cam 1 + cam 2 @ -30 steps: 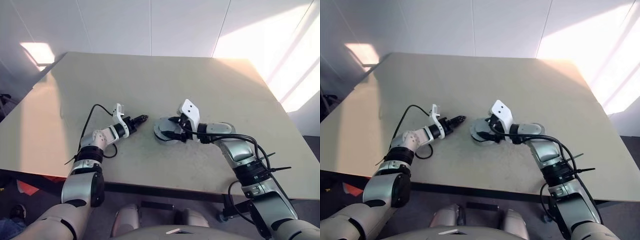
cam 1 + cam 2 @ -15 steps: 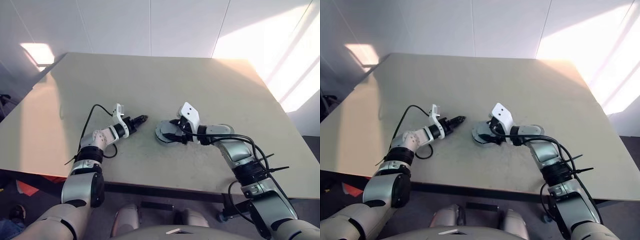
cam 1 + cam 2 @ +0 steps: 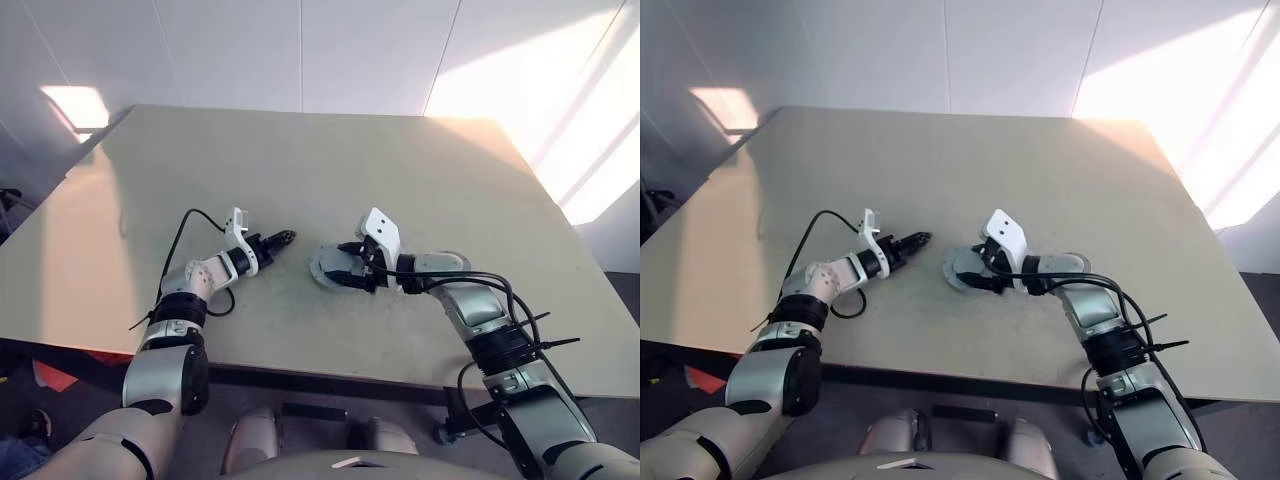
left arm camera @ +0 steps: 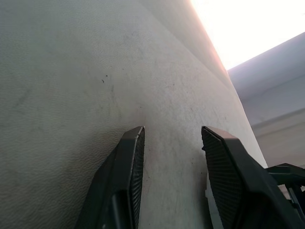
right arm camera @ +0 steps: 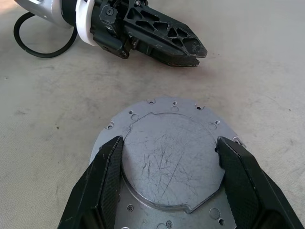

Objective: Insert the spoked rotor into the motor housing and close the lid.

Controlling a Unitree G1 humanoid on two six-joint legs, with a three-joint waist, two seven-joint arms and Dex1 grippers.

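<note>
- Container stuff first: the only task part I can see is the lid point(image 5: 174, 152), lying flat on the table point(image 3: 300, 160) near the middle, a bit toward my right side. Can't tell if anything sits under it.
- Look of the lid: round grey metal, with a raised plate in the middle that has small notches in its edge. The plate is covered in fine scratches. Small holes are dotted round the lower outer rim.
- My right gripper point(image 5: 170, 143) comes at it from the right, pointing left and angled down. The jaws stand wide, one finger on each side of the raised plate, pressed up against its edges, so I'd call that a grip on the lid.
- My left gripper point(image 4: 174, 130) is off to the left of the lid, tips aimed just past its far side, close but not touching. Its jaws are partly apart with just bare table between them, holding nothing.
- A black cable point(image 5: 28, 47) loops on the table by my left wrist.
</note>
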